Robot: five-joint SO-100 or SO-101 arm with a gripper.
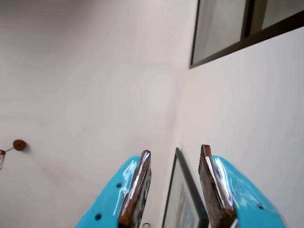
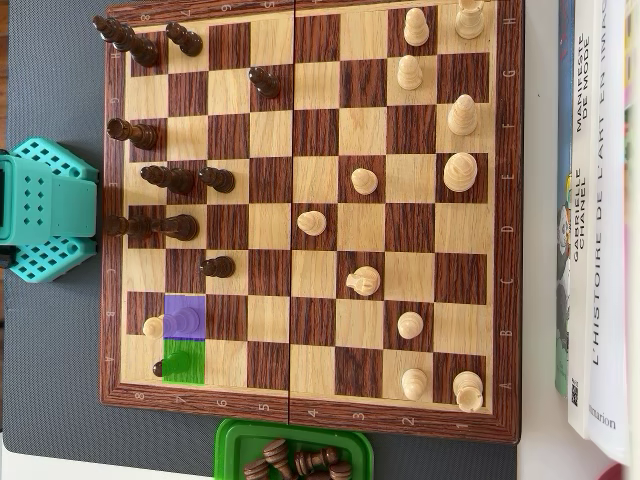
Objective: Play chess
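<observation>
White walls and a dark-framed window fill the wrist view, so the arm is pointing up and away from the game. The tool shows its two turquoise fingers standing apart with nothing between them; a framed picture hangs behind the gap.

Seen from overhead, the chessboard lies on a grey counter, with dark pieces massed at the left and pale ones spread to the right. One square near the lower left is tinted purple, the one below it green. A pale piece sits on the purple square, and a dark piece peeks out at the green one's edge, though what kind I cannot tell. A green tray below the board holds captured dark pieces. The arm's turquoise base stands at the left edge.

Coming down blind from this raised pose, the fingers could knock the crowded dark pieces beside the base. Book spines at the right read "L'HISTOIRE DE L'ART EN IMAGES", partly cropped.
</observation>
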